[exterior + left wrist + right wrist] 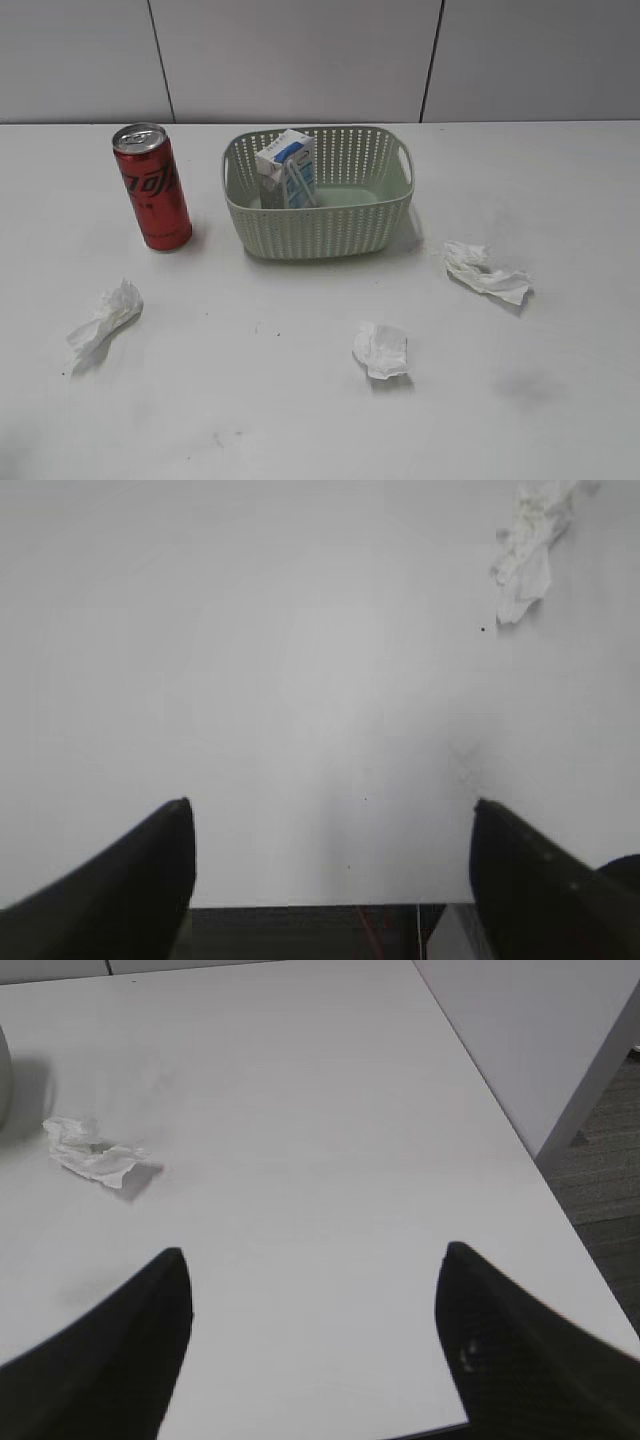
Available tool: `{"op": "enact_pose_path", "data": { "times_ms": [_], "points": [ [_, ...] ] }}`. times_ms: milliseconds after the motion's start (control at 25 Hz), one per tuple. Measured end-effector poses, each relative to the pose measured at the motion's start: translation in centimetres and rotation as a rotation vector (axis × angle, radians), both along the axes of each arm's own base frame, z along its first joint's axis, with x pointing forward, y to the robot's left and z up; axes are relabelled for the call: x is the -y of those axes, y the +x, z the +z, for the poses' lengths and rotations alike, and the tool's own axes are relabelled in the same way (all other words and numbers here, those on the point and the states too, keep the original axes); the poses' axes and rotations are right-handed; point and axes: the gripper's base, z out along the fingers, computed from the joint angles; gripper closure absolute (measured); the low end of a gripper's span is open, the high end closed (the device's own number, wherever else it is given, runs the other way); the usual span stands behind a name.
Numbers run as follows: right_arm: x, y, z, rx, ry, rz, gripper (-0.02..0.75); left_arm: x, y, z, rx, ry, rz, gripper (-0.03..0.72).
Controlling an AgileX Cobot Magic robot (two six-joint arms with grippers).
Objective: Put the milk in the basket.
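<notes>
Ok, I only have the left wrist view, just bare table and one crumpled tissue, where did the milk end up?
Observer: The milk stands inside the basket, toward its left end.
Operator: Is anything holding it?
Observer: No. The right gripper is open over bare table, far from the basket.
Operator: And my gripper?
Observer: The left gripper is open too, empty; neither arm shows in the exterior view.
Operator: What's beside the basket?
Observer: A red can stands upright left of it, not touching.

Red can [152, 187] upright; three crumpled tissues [381, 351] on table [560, 400].
</notes>
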Motion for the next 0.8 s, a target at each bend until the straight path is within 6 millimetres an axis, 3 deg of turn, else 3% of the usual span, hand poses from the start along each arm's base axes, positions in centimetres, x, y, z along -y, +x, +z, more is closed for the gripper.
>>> {"op": "enact_pose_path", "data": {
  "times_ms": [280, 520, 800],
  "points": [
    [0.0, 0.0, 0.0, 0.000, 0.000, 0.000, 0.151, -1.0, -3.9, -1.9, 0.175, -0.073, -0.020, 0.048],
    [0.0, 0.0, 0.0, 0.000, 0.000, 0.000, 0.151, -0.2, -4.5, -1.9, 0.190, -0.119, -0.167, 0.050],
    [0.0, 0.0, 0.0, 0.000, 0.000, 0.000, 0.151, 0.0, -4.5, -2.0, 0.187, -0.115, -0.205, 0.064]
  ]
}}
